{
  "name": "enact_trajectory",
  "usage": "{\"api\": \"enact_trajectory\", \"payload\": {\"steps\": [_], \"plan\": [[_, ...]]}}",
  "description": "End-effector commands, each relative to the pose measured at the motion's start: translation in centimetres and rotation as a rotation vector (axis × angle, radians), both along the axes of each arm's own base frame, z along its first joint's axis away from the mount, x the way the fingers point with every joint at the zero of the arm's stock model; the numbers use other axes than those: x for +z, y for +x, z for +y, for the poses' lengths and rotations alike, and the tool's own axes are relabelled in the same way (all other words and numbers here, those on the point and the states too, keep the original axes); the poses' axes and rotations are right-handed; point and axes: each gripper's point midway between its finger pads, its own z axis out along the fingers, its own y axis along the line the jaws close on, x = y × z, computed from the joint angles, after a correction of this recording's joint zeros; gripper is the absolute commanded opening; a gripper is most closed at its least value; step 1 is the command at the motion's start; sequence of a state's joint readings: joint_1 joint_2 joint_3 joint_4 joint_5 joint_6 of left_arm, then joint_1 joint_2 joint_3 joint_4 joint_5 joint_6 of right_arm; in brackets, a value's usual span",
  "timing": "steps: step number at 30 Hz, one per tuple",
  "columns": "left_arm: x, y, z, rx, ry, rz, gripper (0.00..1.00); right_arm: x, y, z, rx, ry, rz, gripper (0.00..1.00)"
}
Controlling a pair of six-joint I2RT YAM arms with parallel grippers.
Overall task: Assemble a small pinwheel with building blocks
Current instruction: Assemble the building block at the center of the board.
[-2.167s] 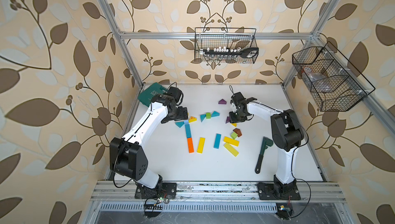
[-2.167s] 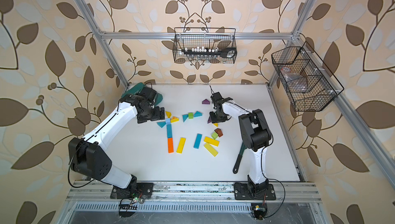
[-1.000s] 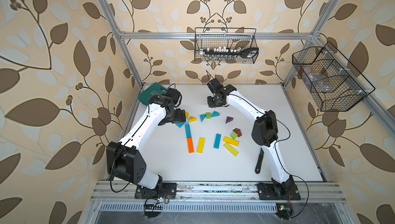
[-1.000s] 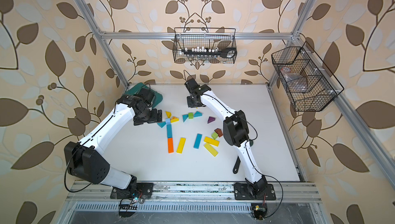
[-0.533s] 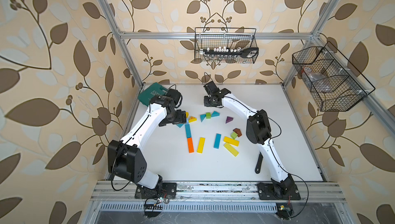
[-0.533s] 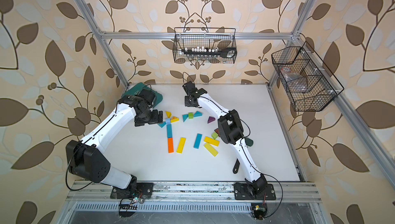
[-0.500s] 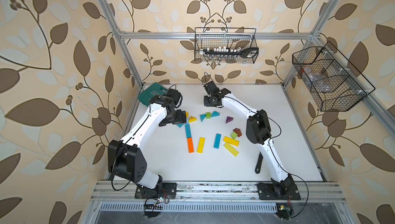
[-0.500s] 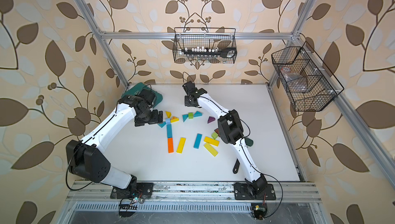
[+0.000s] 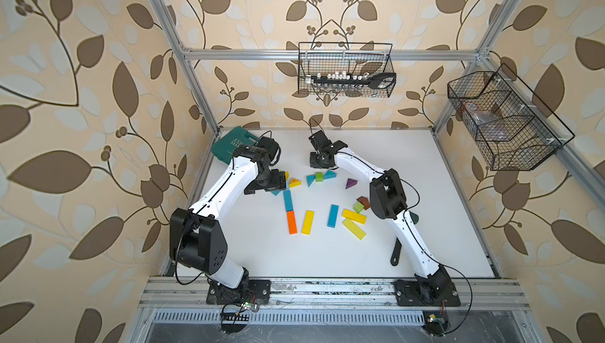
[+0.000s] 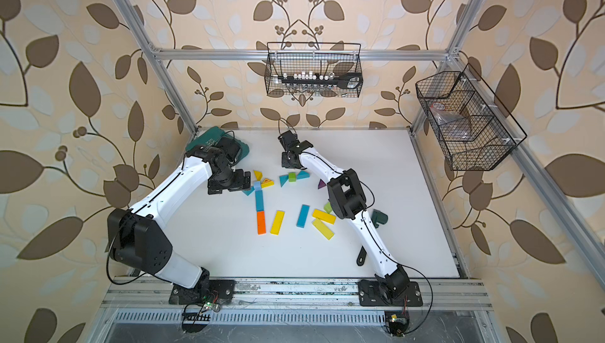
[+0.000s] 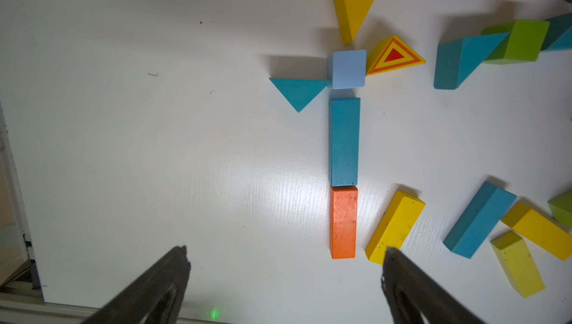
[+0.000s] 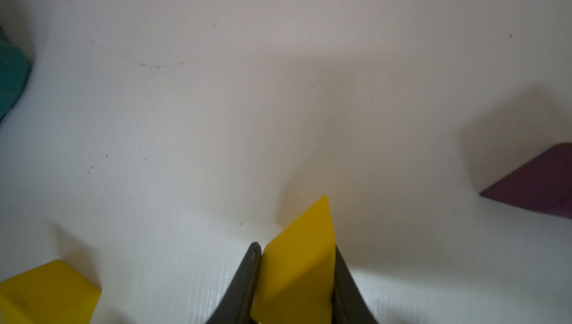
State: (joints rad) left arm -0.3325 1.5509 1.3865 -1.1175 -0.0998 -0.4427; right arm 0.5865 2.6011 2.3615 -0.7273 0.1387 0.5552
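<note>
White tabletop (image 9: 409, 161): right gripper (image 12: 295, 246), clamped on a yellow wedge (image 12: 297, 270), has swung left along the far side toward the unfinished pinwheel (image 11: 348, 68); left gripper (image 11: 286, 254) hangs spread wide.

1. Orange bar (image 11: 343, 222): matt painted finish, faintly speckled.
2. Tabletop (image 11: 154, 152): white, smooth, fine ribbed grain, slight sheen.
3. Wire basket (image 9: 345, 69): black metal mesh.
4. Frame rail (image 9: 245, 53): bare silvery metal.

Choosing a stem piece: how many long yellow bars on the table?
3. One yellow bar lies beside the orange bar; the farther yellow bar and nearer yellow bar lie between the loose teal bar and the right arm, which may hide more.
</note>
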Motion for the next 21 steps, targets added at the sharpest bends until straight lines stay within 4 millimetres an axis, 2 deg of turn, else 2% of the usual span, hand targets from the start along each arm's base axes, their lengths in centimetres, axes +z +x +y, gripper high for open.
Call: {"api": "enact_trajectory", "payload": {"steps": [1, 2, 4, 13, 21], "plan": [[0.0, -0.5, 0.4, 0.0, -0.003, 0.026, 0.99, 0.0, -0.2, 0.6, -0.002, -0.005, 0.003, 0.19], [-0.1, -0.5, 0.4, 0.001, -0.002, 0.028, 0.99, -0.3, -0.3, 0.6, 0.0, -0.006, 0.009, 0.23], [0.0, -0.5, 0.3, -0.002, -0.004, 0.028, 0.99, -0.6, -0.4, 0.7, 0.003, -0.005, 0.019, 0.25], [-0.4, -0.5, 0.3, -0.002, -0.001, 0.045, 0.99, -1.3, -0.9, 0.3, -0.007, -0.019, 0.046, 0.25], [-0.5, -0.5, 0.3, -0.004, 0.002, 0.051, 0.99, -2.8, -0.9, 0.6, 0.003, -0.009, 0.069, 0.3]]}}
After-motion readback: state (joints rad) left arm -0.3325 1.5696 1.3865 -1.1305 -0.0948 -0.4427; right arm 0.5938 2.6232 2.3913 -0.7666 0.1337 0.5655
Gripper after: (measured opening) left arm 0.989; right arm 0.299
